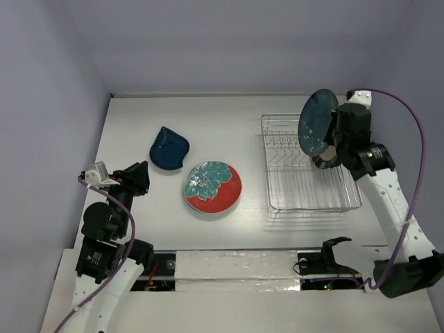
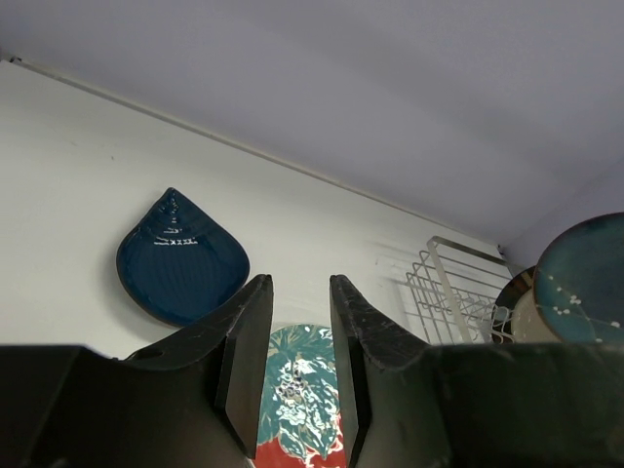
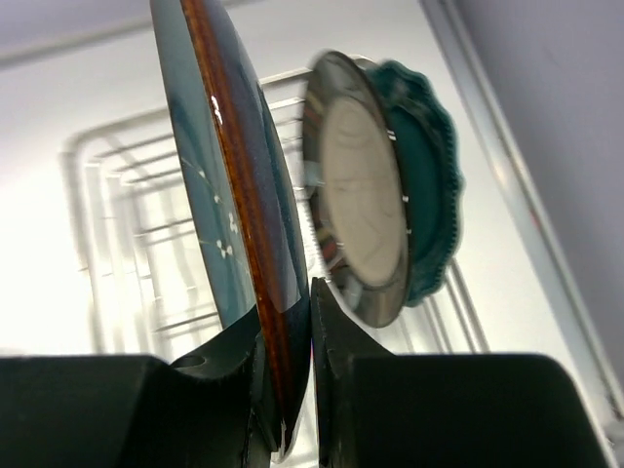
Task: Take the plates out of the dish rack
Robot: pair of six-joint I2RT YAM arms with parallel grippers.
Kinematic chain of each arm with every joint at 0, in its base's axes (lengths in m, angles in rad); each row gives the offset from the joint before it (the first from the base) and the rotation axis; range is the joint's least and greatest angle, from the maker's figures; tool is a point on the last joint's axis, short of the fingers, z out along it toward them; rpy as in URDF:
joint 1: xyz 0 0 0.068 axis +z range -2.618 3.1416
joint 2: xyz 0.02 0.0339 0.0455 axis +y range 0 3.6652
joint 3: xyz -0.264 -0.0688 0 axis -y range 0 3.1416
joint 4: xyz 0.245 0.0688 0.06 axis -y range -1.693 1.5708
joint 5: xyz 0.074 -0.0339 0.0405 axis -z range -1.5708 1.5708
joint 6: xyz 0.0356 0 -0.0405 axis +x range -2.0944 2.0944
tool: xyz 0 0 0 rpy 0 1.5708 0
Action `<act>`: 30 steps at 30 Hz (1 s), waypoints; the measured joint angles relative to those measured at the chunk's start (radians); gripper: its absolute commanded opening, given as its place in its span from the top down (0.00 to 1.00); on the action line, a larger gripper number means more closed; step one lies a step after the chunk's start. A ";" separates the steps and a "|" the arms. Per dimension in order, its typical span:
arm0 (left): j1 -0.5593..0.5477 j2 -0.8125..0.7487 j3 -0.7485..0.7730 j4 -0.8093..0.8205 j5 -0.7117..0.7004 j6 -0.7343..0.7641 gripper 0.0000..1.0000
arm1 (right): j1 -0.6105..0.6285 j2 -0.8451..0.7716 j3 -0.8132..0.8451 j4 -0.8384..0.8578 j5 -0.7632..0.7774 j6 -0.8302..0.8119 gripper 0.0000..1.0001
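Note:
My right gripper (image 1: pixel 334 134) is shut on the rim of a round dark teal plate (image 1: pixel 317 123), held upright on edge above the far end of the chrome wire dish rack (image 1: pixel 305 194). In the right wrist view both fingers pinch that plate (image 3: pixel 219 166) at its brown edge. Two more plates stand just behind it: a cream-centred one (image 3: pixel 363 185) and a scalloped teal one (image 3: pixel 434 161). A dark blue shell-shaped plate (image 1: pixel 168 149) and a teal-and-red plate (image 1: pixel 212 187) lie flat on the table. My left gripper (image 1: pixel 142 173) hovers left of them, open and empty (image 2: pixel 300 285).
The white table (image 1: pixel 229 125) ends at a wall behind and at walls on both sides. The rack sits on the right half, close to the right wall. A purple cable (image 1: pixel 415 139) loops over the right arm. The arm bases stand along the near edge.

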 measured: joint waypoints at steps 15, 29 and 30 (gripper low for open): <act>0.000 0.000 0.000 0.000 0.000 0.000 0.71 | 0.201 -0.192 -0.171 0.166 -0.458 0.172 1.00; 0.001 0.001 0.000 0.000 0.000 0.000 0.71 | 0.513 0.138 -0.404 0.529 -0.748 0.425 1.00; 0.001 0.001 0.000 0.000 0.000 -0.001 0.70 | 0.520 0.173 -0.404 0.563 -0.760 0.438 1.00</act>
